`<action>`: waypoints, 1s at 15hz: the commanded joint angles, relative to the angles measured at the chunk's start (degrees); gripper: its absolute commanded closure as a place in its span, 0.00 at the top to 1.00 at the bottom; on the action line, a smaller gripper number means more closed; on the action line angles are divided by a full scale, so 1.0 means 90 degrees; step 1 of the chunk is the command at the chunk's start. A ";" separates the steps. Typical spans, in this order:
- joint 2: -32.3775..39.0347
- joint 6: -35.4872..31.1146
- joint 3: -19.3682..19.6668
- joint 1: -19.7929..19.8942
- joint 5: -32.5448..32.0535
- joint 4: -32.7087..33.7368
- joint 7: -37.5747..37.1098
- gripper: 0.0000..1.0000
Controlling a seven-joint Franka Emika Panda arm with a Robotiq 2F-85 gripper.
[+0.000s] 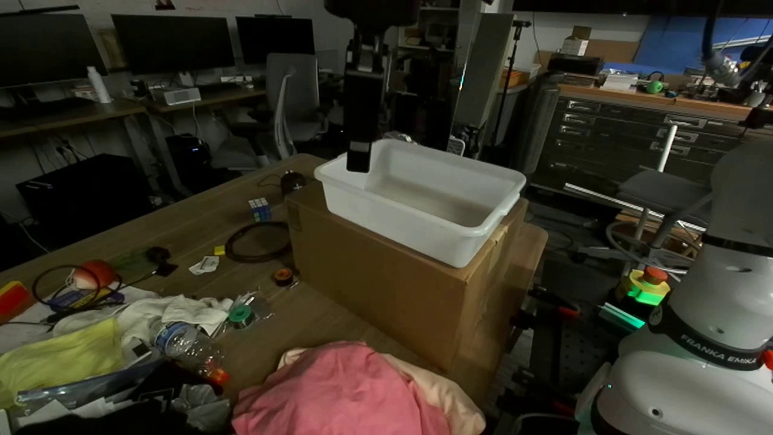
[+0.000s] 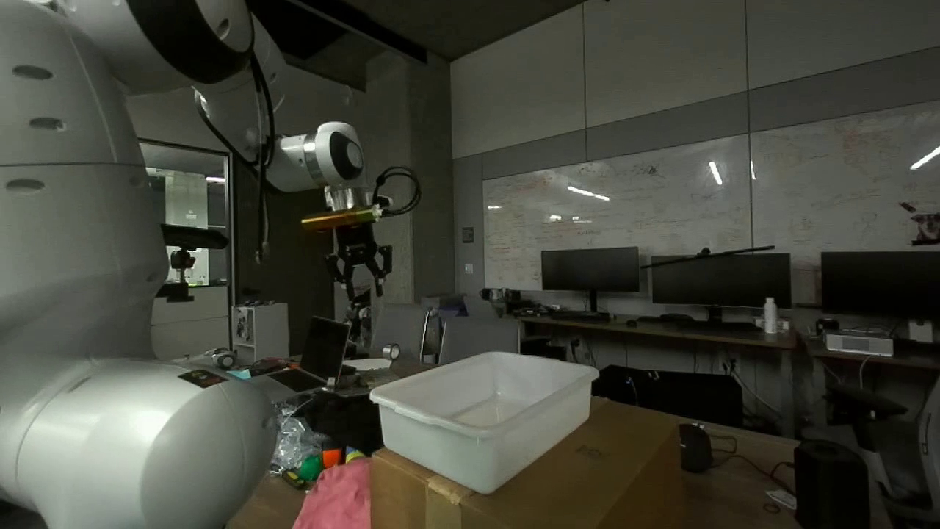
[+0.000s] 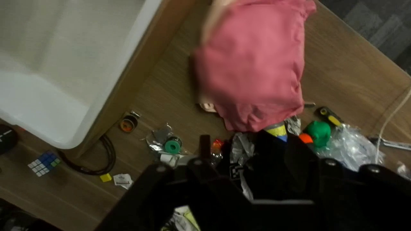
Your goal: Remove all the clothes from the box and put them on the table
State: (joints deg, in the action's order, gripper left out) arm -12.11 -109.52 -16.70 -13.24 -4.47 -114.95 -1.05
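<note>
On the table (image 1: 302, 326) lies a pink garment (image 1: 344, 393), heaped over a peach one (image 1: 444, 393) whose edges stick out from under it. Part of the pink cloth (image 3: 253, 57) is blurred in the wrist view. The white box (image 1: 392, 223) sits up on a cardboard carton, and its visible floor is bare. My gripper (image 2: 366, 290) hangs in the air, pointing down, with its fingers spread and nothing held. In the wrist view the gripper (image 3: 249, 142) has the pink garment beyond its fingertips, apart from them, and clutter far below.
A large cardboard carton (image 1: 374, 290) bears the box. Clutter spreads over the table: a plastic bottle (image 1: 184, 344), a yellow cloth-like piece (image 1: 66, 356), a cable loop (image 1: 256, 241), a puzzle cube (image 1: 259, 209) and a green object (image 3: 318, 133). Monitors and chairs stand behind.
</note>
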 commanded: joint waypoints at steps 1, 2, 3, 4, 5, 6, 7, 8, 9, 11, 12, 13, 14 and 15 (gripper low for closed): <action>0.0136 0.0341 0.0068 0.0171 -0.1061 0.0185 -0.0022 0.94; 0.0074 0.0234 0.0101 0.0263 -0.1433 0.0068 -0.0310 1.00; 0.0030 0.0130 0.0158 0.0346 -0.1658 -0.0022 -0.0554 1.00; -0.0081 0.0081 0.0249 0.0435 -0.1744 -0.0147 -0.0772 1.00; -0.0157 0.0063 0.0335 0.0518 -0.1754 -0.0237 -0.1020 1.00; -0.0285 0.0100 0.0435 0.0588 -0.1692 -0.0350 -0.1179 1.00; -0.0342 0.0128 0.0513 0.0660 -0.1674 -0.0442 -0.1331 1.00; -0.0435 0.0298 0.0605 0.0710 -0.1554 -0.0517 -0.1300 1.00; -0.0537 0.0481 0.0690 0.0755 -0.1487 -0.0609 -0.1208 1.00; -0.0773 0.0858 0.0882 0.0786 -0.1210 -0.0769 -0.0867 1.00; -0.0909 0.1044 0.0990 0.0785 -0.1051 -0.0874 -0.0649 1.00; -0.1044 0.1209 0.1077 0.0784 -0.0899 -0.0951 -0.0506 1.00; -0.1189 0.1331 0.1145 0.0789 -0.0799 -0.1053 -0.0403 1.00; -0.1351 0.1395 0.1206 0.0793 -0.0724 -0.1158 -0.0309 1.00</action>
State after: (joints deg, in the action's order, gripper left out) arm -19.06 -99.22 -7.43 -6.45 -13.91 -122.38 -7.49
